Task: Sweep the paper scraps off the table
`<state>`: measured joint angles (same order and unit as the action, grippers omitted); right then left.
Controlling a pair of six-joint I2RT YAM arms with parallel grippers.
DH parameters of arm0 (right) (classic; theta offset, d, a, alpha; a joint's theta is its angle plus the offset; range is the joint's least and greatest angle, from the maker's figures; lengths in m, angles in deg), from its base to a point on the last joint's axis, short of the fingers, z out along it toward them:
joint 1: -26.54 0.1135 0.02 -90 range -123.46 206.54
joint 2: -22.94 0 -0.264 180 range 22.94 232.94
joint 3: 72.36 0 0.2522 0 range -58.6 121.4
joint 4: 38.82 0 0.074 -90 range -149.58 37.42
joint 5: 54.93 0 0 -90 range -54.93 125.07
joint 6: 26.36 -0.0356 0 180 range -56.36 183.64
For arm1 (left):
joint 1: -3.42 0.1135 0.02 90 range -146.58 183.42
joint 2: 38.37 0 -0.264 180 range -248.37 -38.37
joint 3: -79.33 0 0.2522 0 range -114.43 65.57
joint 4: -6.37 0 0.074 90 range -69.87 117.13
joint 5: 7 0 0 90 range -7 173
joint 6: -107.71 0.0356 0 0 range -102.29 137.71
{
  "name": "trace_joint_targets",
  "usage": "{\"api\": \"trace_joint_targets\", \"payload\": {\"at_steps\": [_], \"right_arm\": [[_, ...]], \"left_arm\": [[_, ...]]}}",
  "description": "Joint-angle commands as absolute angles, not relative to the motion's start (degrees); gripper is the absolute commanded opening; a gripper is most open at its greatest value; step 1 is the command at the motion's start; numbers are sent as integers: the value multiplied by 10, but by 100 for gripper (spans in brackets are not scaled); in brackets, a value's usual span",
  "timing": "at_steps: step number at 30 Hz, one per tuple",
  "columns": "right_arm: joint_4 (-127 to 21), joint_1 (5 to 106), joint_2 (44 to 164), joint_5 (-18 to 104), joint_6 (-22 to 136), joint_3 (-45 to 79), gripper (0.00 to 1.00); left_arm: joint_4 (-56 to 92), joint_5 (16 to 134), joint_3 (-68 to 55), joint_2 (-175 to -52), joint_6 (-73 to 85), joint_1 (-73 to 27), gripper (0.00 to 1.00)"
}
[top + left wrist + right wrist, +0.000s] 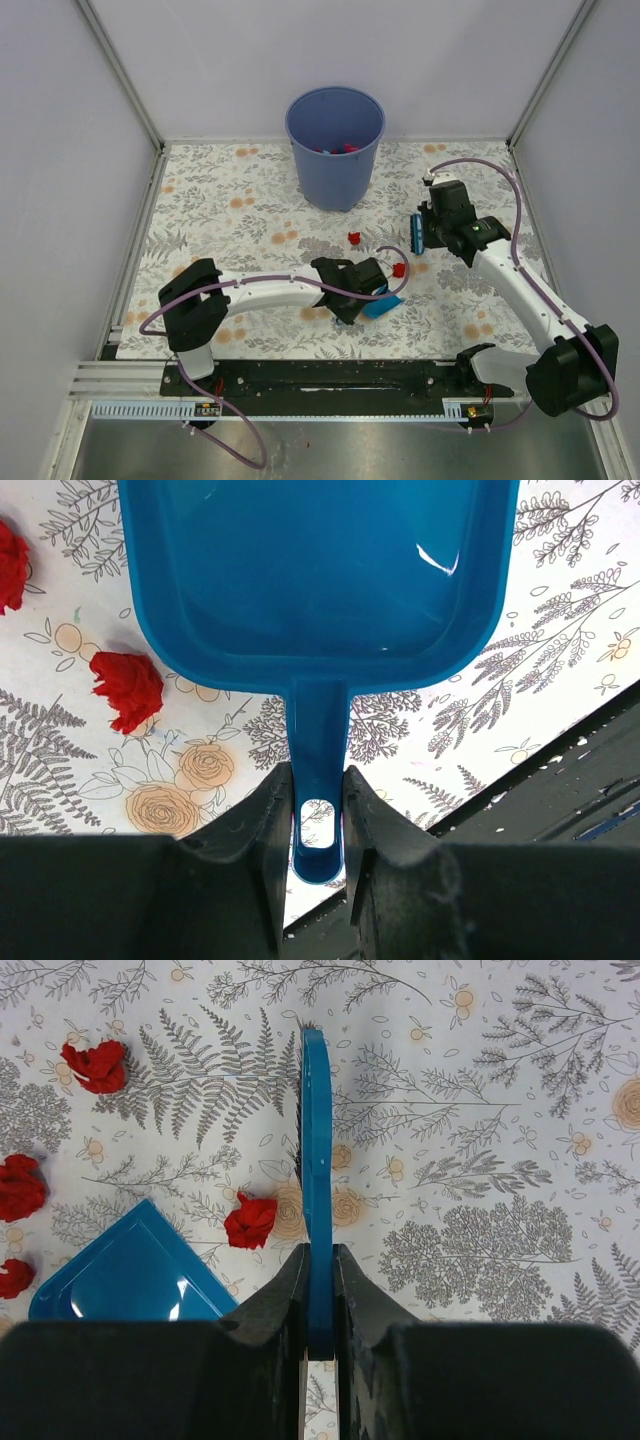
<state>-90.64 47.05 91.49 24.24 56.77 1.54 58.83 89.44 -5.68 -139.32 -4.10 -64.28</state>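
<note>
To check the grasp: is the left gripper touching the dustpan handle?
Touching. In the left wrist view, both fingers of the left gripper press against the sides of the dustpan handle.

Bright, even overhead light washes the white leaf-and-flower-printed tabletop (215, 215), shadows soft; white glints flare on the glossy blue plastic dustpan (320, 580), while the black end effector fingers (235, 880) blur slightly.

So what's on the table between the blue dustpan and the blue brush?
One red paper scrap sits between the dustpan and the brush, apart from both; the right wrist view shows it clearest.
</note>
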Motion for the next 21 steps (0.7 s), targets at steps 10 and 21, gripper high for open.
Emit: {"api": "trace_joint_targets", "payload": {"at_steps": [10,21], "right_arm": [[-863,468,962,296,556,-30,0],[-872,468,947,370,562,-35,0]], "left_arm": [[591,873,-123,-1431,-4,-625,0],[589,872,-129,-1439,2,-615,0]]}}
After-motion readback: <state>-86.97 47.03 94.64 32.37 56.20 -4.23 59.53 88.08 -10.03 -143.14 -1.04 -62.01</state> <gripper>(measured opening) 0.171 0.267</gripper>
